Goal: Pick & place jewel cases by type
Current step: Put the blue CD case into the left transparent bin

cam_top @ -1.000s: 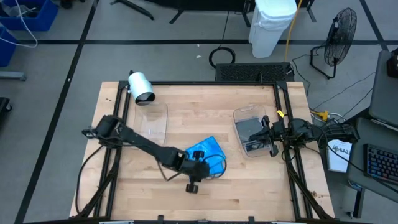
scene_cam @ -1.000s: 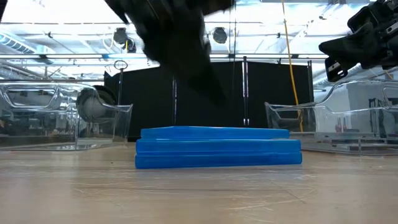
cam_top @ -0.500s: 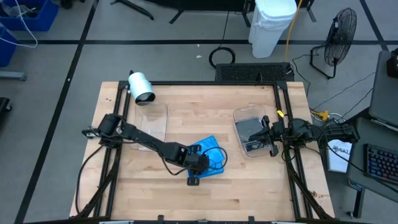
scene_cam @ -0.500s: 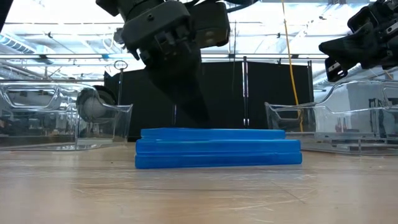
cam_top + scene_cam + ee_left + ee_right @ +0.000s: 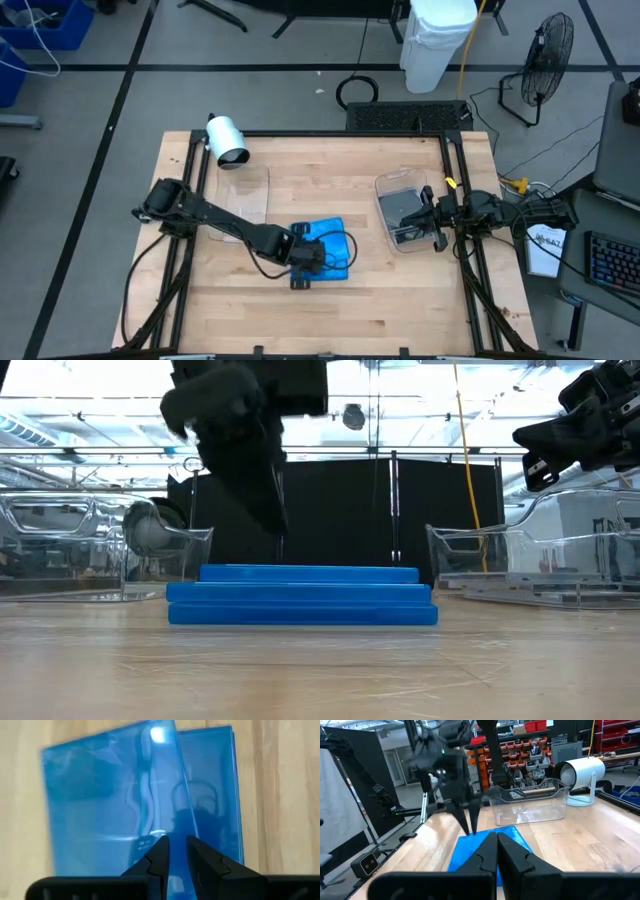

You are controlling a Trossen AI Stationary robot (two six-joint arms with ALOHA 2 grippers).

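Stack of blue jewel cases; left hand hides its left part.

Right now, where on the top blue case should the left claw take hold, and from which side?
Probably at an edge, coming from above. The top blue case lies flat on the stack and, in the left wrist view, sits skewed, so one edge crosses the case below. The left claw is nearly shut over it; one finger could go under that edge while the other presses on top.
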